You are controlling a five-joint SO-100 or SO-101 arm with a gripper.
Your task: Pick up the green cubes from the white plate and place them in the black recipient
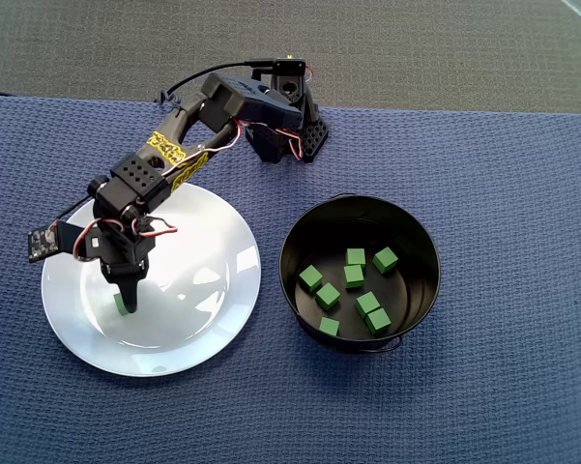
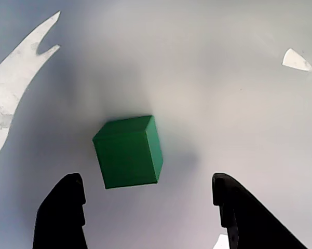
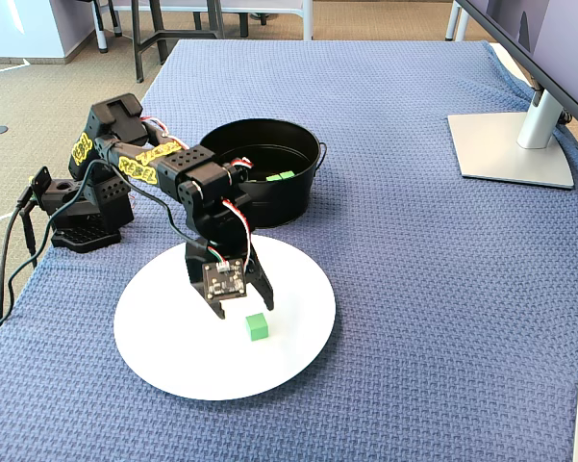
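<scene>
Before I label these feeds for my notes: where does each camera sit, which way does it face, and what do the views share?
Overhead view: above the blue cloth, looking straight down on the white plate, the black pot and the whole arm.
Wrist view: rides on the arm, looking down past the open gripper at one green cube on the plate.
Fixed view: beside the table, angled down; arm base at left, pot behind the plate, monitor stand at right.
Shared: all three show that lone cube and the plate.
</scene>
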